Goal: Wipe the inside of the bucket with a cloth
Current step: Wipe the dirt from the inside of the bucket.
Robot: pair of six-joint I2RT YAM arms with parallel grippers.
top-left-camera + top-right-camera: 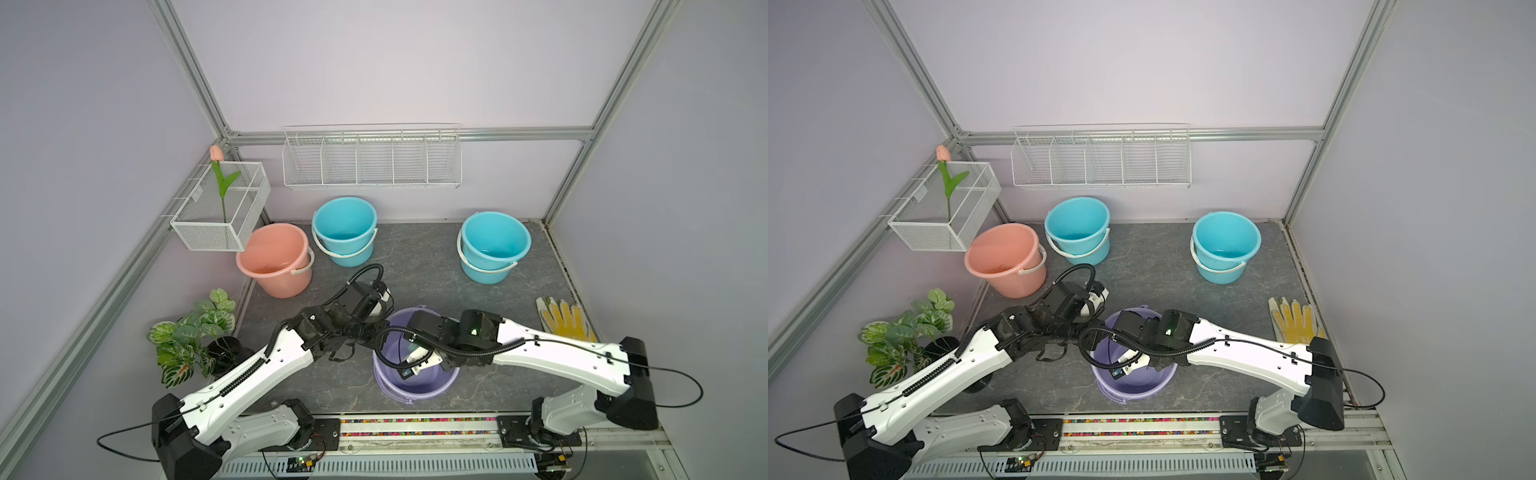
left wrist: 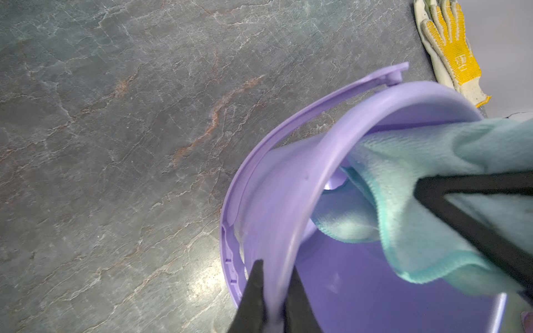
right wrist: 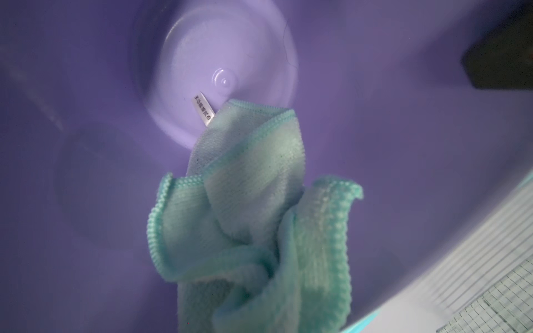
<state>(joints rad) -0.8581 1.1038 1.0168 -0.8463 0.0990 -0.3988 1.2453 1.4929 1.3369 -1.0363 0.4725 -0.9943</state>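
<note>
The purple bucket (image 1: 415,388) (image 1: 1133,388) stands at the front middle of the grey table. My left gripper (image 2: 277,276) is shut on the bucket's rim (image 2: 317,161), one finger outside the wall and one inside. The pale mint-green cloth (image 3: 253,201) (image 2: 418,150) hangs bunched inside the bucket, its white tag (image 3: 203,111) near the bucket's floor (image 3: 225,57). My right gripper (image 2: 424,188) reaches down into the bucket and is shut on the cloth. In the right wrist view the cloth hides the fingers. In both top views the right arm covers most of the bucket's opening.
A yellow-and-white glove (image 1: 565,318) (image 2: 452,49) lies right of the bucket. A pink bucket (image 1: 276,257) and two blue buckets (image 1: 345,228) (image 1: 494,245) stand at the back. A potted plant (image 1: 195,336) is at the left, with a wire basket (image 1: 220,208) and a wall rack (image 1: 372,160) behind.
</note>
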